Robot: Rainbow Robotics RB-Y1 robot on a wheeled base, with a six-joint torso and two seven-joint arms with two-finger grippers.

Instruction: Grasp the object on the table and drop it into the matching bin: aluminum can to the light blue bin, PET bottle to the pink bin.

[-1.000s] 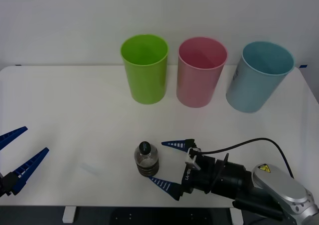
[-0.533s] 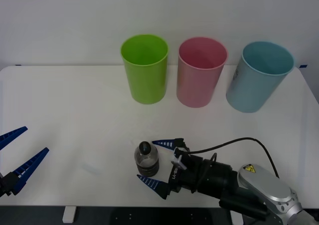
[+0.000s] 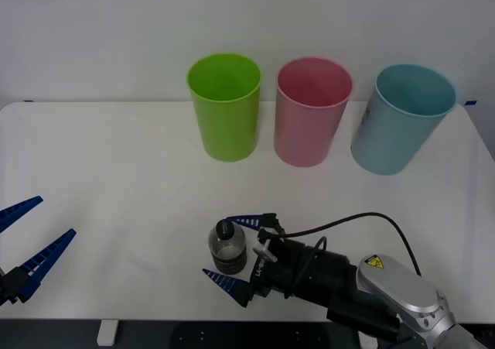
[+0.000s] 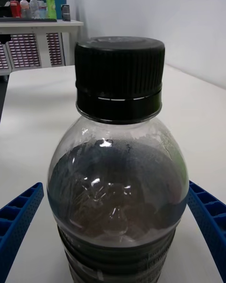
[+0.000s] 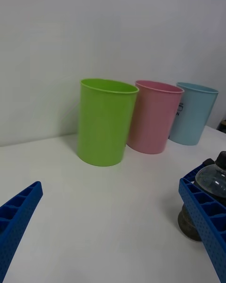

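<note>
**Right tool straddles the PET bottle, not yet pinching**

The left tool [image 3: 27, 244] waits at the counter's near left edge, its blue ribbed fingers spread wide around nothing, well apart from everything else.

Ahead of it and off to its right stand three tall tapered cups in a row: a lime green bin [image 3: 224, 105], the pink bin [image 3: 312, 111] and the light blue bin [image 3: 401, 117]. All are smooth, round-rimmed plastic, set at the far side of the white counter [image 3: 93, 163].

The PET bottle [image 3: 227, 247] stands upright between the fingers of the right tool [image 3: 236, 250], which lies low over the near edge with fingers spread, one on each side of the body. In the right wrist view a sliver of gap shows at each flank, so contact looks not yet made.

The bottle [image 4: 117, 170] is small and clear, with a ridged black cap, a rounded shoulder and a dark ribbed lower half. It is probably light and easy to tip, with thin walls that may flex. The ribbed band below the shoulder looks the surest place to grip.
</note>
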